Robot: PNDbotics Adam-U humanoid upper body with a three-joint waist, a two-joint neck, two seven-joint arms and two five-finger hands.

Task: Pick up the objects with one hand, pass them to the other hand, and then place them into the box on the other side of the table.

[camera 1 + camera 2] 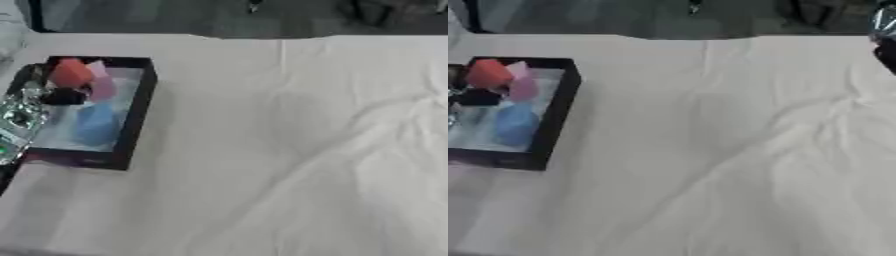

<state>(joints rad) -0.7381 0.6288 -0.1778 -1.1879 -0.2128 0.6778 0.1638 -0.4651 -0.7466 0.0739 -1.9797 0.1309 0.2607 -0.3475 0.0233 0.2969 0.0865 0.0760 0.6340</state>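
The wrinkled white cloth (289, 165) on the counter lies bare. At left, the box (136, 120) holds red (70, 73), pink (102, 87) and blue objects (94, 122). The left hand (22, 112) hovers over its edge, probably releasing; its fingers are open.
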